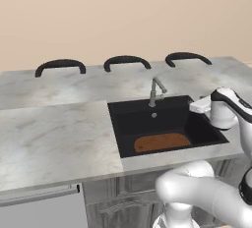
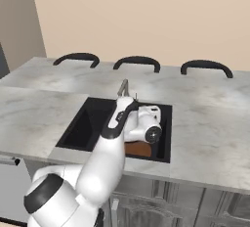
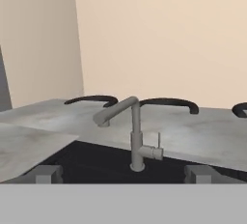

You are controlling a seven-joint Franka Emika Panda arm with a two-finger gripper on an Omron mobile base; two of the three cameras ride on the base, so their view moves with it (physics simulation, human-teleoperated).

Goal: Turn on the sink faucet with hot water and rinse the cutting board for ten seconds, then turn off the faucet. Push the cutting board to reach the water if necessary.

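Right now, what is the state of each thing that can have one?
sink faucet: off, no stream at the spout
cutting board: flat on the sink floor, near the front wall
claw: open, empty, facing the faucet

- Sink faucet (image 3: pixel 136 138): dull grey metal, smooth, brushed-looking, no strong shine.
- Sink (image 1: pixel 129 119): matt black basin, smooth walls; small silver metal drain (image 1: pixel 154 115).
- Cutting board (image 1: pixel 162 142): orange-brown wood, flat, matt.
- Surface (image 1: pixel 54 138): grey marble with pale veining, smooth, faint sheen.
- Chair backs (image 1: pixel 127 62): black, smooth, slightly glossy.
- Wall (image 2: pixel 146 15): plain beige, matt.
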